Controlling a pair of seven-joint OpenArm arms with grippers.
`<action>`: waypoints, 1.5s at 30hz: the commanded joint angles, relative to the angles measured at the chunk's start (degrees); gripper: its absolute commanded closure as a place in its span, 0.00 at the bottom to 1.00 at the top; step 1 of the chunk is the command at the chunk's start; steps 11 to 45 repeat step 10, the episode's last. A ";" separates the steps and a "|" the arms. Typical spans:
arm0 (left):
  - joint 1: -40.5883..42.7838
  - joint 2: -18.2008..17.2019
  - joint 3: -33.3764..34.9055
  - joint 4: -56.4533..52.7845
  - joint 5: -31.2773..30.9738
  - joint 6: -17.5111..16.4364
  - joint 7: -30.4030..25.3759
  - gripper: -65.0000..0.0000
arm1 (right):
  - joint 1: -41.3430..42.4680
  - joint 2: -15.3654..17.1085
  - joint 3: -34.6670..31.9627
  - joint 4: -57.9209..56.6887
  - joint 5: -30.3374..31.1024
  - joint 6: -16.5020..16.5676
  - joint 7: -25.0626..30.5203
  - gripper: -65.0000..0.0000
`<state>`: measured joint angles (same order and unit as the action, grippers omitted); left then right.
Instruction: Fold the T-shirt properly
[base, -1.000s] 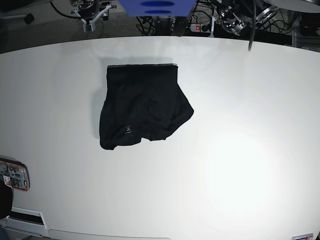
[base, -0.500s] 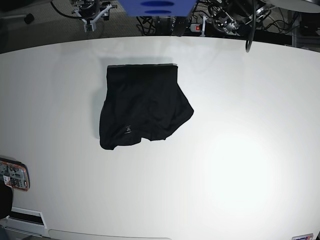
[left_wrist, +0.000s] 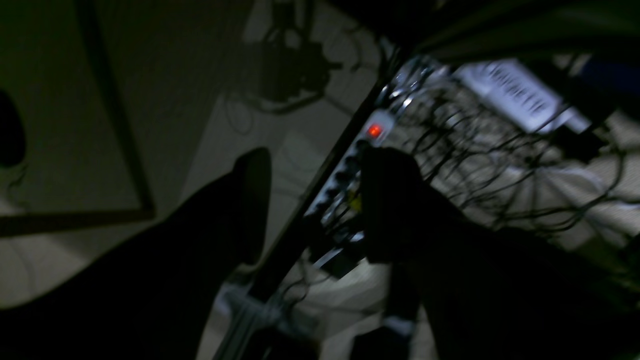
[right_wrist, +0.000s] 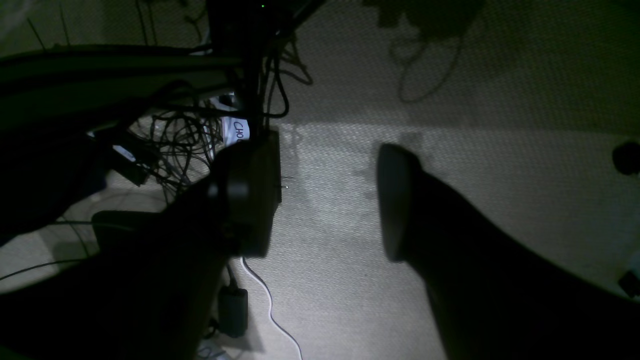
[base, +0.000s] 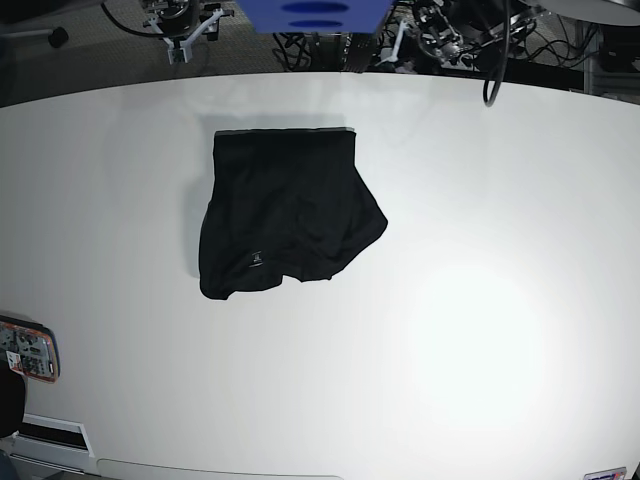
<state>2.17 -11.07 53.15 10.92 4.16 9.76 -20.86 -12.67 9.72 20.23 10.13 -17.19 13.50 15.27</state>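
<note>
the t-shirt (base: 285, 213) is lying folded on the white table (base: 480, 300). both arms are hanging beyond its far edge, fingers (left_wrist: 250, 200) part open, holding nothing; any tidying needs evening the ragged near hem.

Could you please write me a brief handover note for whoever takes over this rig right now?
Left tool: open, empty, behind the table's far edge over the floor cables.
Right tool: open, empty, also off the table over the carpet.
T-shirt: lies folded into a compact bundle on the white table, label up; neither tool touches it.
Left: the near edge bulges unevenly, so check the fold, perhaps tidy it.
</note>
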 joint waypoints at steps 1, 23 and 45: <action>-0.20 -0.31 0.00 0.12 0.01 0.39 -0.54 0.57 | -0.39 0.70 -0.05 0.02 0.00 0.09 0.43 0.52; -0.37 -3.04 0.00 6.80 0.01 0.39 -0.54 0.57 | 10.95 0.53 -0.14 0.02 -0.17 0.09 0.43 0.52; -0.37 -3.04 0.00 6.80 0.01 0.39 -0.54 0.57 | 10.95 0.53 -0.14 0.02 -0.17 0.09 0.43 0.52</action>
